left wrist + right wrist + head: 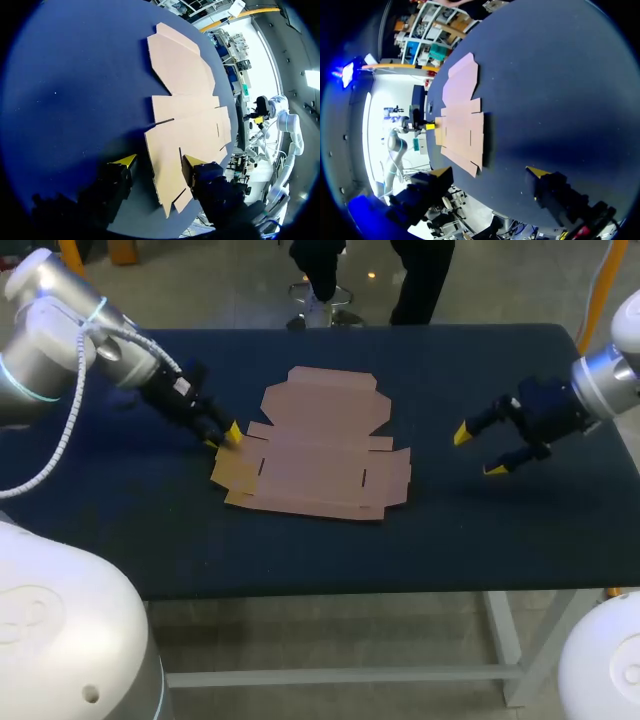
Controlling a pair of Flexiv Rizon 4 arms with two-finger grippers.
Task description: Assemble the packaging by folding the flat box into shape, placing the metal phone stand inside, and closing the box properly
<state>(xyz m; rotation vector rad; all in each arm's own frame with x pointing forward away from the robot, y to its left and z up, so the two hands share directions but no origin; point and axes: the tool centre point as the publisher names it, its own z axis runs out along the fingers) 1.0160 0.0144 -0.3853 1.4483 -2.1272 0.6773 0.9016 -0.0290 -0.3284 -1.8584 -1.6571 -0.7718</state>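
Head view: the box [320, 445] is being shown as a flat, unfolded blank of plain brown cardboard. A notched lid panel is lying at its far end, flaps are running along its sides, and short slits are cut near the corners. It is lying on the table [120, 530], near the middle of the dark blue cloth. The flap nearest the left pincer [228, 437] is looking a shade darker than the rest. Whether that flap is being lifted cannot be told.

The left pincer is closing, with its fingers spread at the box's edge. In the left wrist view, that edge is being straddled by the left pincer [160, 161]. One yellow tip is sitting over the cardboard and the other over bare cloth just beside it. Whether either tip is touching cannot be told. The rest of the box [185, 125] is stretching away ahead of the fingers.

The right pincer [478, 452] is being held released and empty, above the table and well apart from the box. In the right wrist view, the box [462, 125] is lying well ahead of the right pincer [490, 172]. Only blue cloth is lying between them. A yellow tip of the left pincer [429, 126] is showing at the box's far edge.
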